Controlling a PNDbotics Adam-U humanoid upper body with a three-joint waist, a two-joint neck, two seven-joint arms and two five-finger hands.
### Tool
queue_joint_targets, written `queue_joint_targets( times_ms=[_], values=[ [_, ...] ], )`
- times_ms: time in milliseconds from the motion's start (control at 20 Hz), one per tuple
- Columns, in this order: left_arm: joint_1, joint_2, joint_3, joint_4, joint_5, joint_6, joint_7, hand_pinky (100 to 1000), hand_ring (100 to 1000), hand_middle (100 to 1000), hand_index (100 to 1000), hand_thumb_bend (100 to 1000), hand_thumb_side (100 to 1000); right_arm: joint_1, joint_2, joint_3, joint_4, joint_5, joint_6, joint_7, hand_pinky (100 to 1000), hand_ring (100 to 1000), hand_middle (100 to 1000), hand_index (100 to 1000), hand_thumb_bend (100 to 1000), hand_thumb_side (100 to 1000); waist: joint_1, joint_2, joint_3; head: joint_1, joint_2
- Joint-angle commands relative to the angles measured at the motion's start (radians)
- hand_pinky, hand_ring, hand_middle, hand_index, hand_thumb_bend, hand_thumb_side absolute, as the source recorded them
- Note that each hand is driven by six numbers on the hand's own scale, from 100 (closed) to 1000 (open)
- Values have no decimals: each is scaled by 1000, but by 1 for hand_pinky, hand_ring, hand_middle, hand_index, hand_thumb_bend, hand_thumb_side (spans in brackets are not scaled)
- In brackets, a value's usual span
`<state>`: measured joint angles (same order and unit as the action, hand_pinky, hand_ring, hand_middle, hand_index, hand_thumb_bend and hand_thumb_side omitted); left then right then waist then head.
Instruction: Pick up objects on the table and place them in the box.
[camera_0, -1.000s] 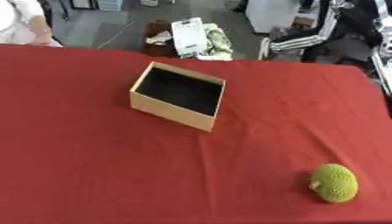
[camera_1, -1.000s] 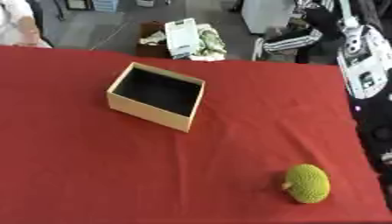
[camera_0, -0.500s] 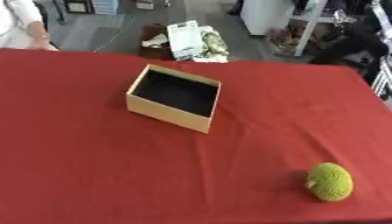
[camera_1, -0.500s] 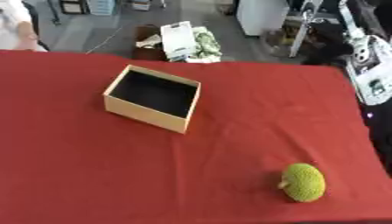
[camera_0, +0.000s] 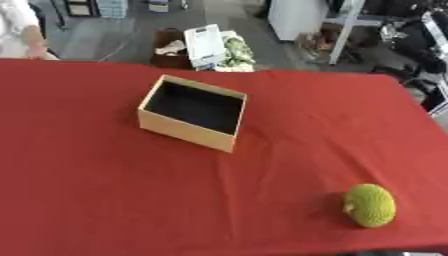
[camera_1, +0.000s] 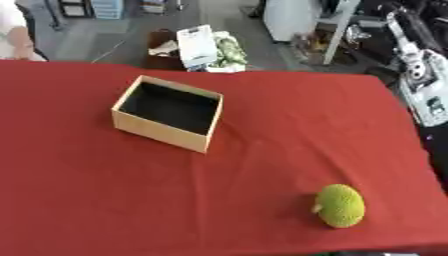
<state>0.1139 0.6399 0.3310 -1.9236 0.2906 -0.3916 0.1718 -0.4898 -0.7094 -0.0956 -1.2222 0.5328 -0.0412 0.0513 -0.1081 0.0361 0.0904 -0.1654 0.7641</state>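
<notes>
Sitting near the front right corner of the table, a bumpy yellow-green fruit, shaped like a small jackfruit, rests on the red tablecloth with nothing touching it. Its rough skin is a little darker on the left side, and a faint shadow falls on the cloth just beside it on that side. Well apart from the fruit, toward the far left of the table's middle, stands an open cardboard box with tan walls and a dark inside; nothing can be made out in it. The box sits askew to the table's edges, with one corner pointing toward the front edge and the fruit's side. The cloth covers the whole tabletop and shows soft creases running from the box toward the front right. The robot's right hand shows beyond the far right edge of the table; the left hand shows in neither view, so its state cannot be told. Beyond the far edge of the table, on the grey floor, lies a heap of things, among them a white flat object beside something with a green pattern.
</notes>
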Motion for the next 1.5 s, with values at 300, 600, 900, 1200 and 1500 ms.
queue_joint_targets(
  times_ms=[300,600,900,1200,1500],
  values=[
    [-2,33,8,-22,-5,-2,0,672,1000,1000,790,187,706,25,-78,5,17,-51,-35,35,846,987,871,951,100,879,0,-11,-8,16,6],
    [0,39,6,-24,-8,-4,-2,672,1000,1000,791,185,704,21,-110,36,48,-88,-58,82,854,992,879,957,100,906,-5,-12,-15,40,6],
    [2,48,3,-25,-10,-5,-2,671,1000,1000,791,186,704,-5,-142,72,86,-127,-82,167,861,997,886,961,100,938,-13,-16,-26,53,6],
    [1,50,2,-25,-9,-4,-4,671,1000,1000,790,185,704,-21,-154,86,89,-179,-117,255,862,1000,888,962,100,979,-15,-16,-33,60,6],
    [1,57,-1,-24,-10,-6,-6,671,1000,1000,790,181,704,-39,-183,116,105,-217,-126,400,872,1000,897,966,100,1000,-17,-15,-39,81,6]
  ],
)
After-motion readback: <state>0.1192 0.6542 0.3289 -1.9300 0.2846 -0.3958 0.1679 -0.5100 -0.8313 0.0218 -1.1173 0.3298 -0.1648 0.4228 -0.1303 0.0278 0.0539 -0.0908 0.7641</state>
